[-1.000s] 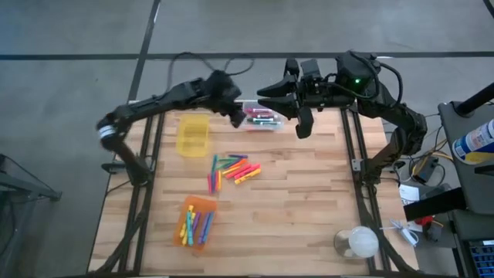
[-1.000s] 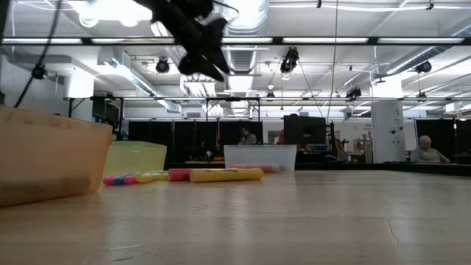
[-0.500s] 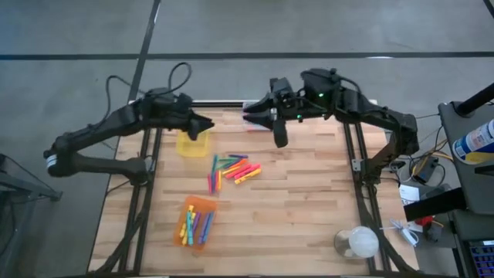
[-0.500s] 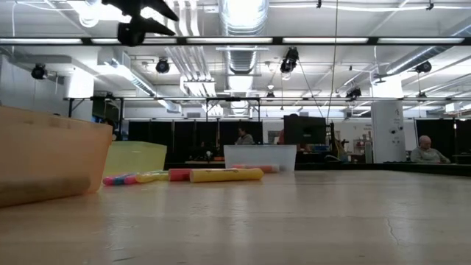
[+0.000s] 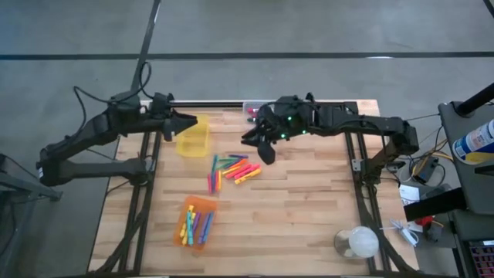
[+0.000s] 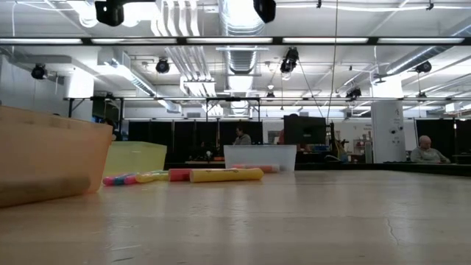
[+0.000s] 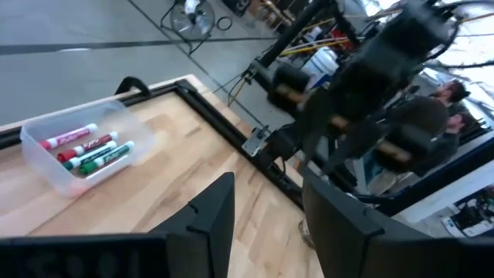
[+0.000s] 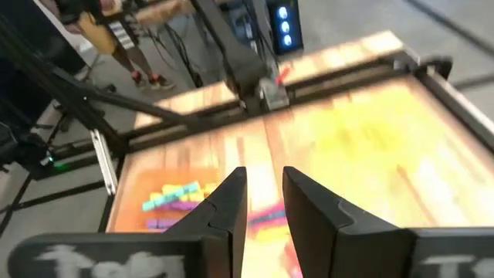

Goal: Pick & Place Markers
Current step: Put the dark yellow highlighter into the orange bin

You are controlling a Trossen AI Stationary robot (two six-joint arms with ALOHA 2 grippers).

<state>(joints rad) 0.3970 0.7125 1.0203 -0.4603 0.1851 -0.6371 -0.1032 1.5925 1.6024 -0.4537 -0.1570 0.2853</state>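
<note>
Loose markers point(image 5: 231, 168) in bright colours lie in a pile at the middle of the wooden table; the low view shows them lying flat point(image 6: 217, 174). More markers lie in the orange bin point(image 5: 197, 220) and in the clear bin point(image 7: 83, 150). My right gripper point(image 5: 262, 150) hangs over the far right end of the pile, its fingers point(image 8: 264, 174) a narrow gap apart with nothing between them. My left gripper point(image 5: 184, 123) is at the far left, beside the yellow bin point(image 5: 193, 136), open point(image 7: 268, 185) and holding nothing.
The clear bin point(image 5: 250, 108) stands at the far edge, partly under my right arm. A round whitish container point(image 5: 356, 243) sits at the near right corner. Bare wood lies right of the pile. People sit in the room beyond the table.
My left gripper has drawn back from the clear bin toward the table's left edge, to beside the yellow bin. My right gripper has come down and toward the near edge, from the clear bin to above the loose pile. The markers and bins have not moved.
</note>
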